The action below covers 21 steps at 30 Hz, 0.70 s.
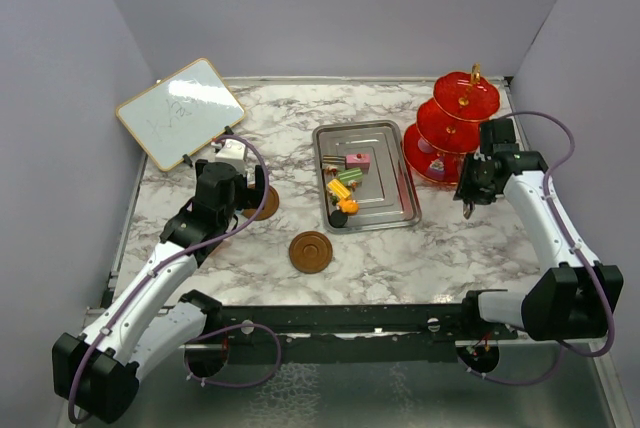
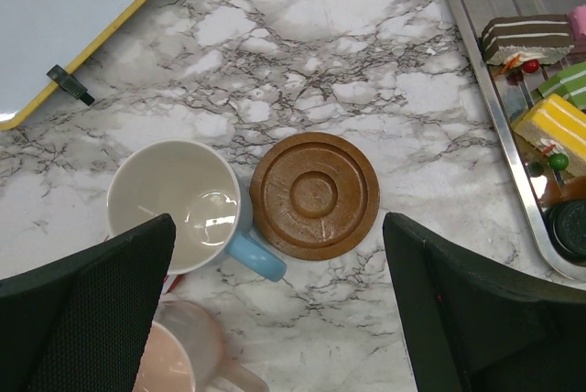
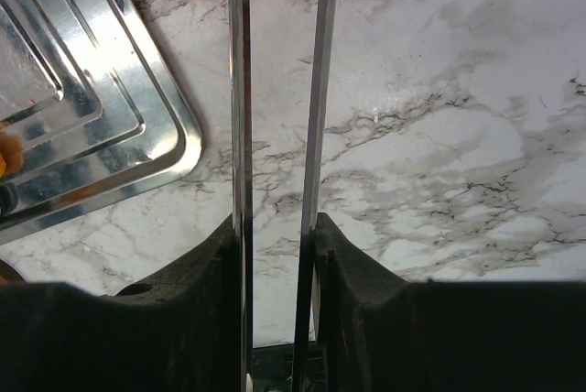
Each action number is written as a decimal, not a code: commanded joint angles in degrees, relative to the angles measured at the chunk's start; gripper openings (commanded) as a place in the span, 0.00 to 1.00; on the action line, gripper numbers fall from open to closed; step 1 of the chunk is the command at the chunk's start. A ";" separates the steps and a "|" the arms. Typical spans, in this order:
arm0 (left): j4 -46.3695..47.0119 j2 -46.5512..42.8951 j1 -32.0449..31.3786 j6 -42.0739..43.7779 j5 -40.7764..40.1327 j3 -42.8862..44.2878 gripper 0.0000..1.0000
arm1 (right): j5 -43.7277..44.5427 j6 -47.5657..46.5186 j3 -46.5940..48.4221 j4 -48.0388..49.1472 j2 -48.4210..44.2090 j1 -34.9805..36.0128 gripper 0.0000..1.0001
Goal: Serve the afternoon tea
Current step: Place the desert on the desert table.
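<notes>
The red three-tier stand (image 1: 455, 123) is at the back right, with a small cake piece (image 1: 437, 164) on its lowest tier. Several cake pieces (image 1: 346, 184) lie in the steel tray (image 1: 400, 210). My right gripper (image 1: 470, 193) hangs just in front of the stand, shut on metal tongs (image 3: 320, 90); nothing sits between their blades. My left gripper (image 2: 279, 319) is open above the marble, over a blue cup (image 2: 174, 204), a pink cup (image 2: 179, 355) and a brown saucer (image 2: 315, 195). A second saucer (image 1: 311, 251) lies nearer the front.
A wood-framed whiteboard (image 1: 180, 113) leans at the back left, close to the cups. The tray's edge (image 2: 499, 126) runs right of the saucer. Grey walls close in the table on three sides.
</notes>
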 commanded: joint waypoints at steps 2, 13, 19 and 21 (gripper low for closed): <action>0.77 -0.57 0.30 0.50 -1.30 0.23 0.99 | -0.21 -0.29 1.92 0.67 0.63 -0.49 0.29; 0.78 -0.08 0.30 0.42 0.48 0.41 0.99 | -2.09 0.27 0.82 -0.15 2.95 -0.49 0.30; 0.82 0.19 0.36 0.49 0.77 0.48 0.99 | 0.13 0.64 0.67 -0.78 2.46 -0.49 0.34; 0.89 0.27 0.34 0.46 0.80 0.50 0.99 | 0.37 0.81 0.39 -0.59 2.46 -0.49 0.34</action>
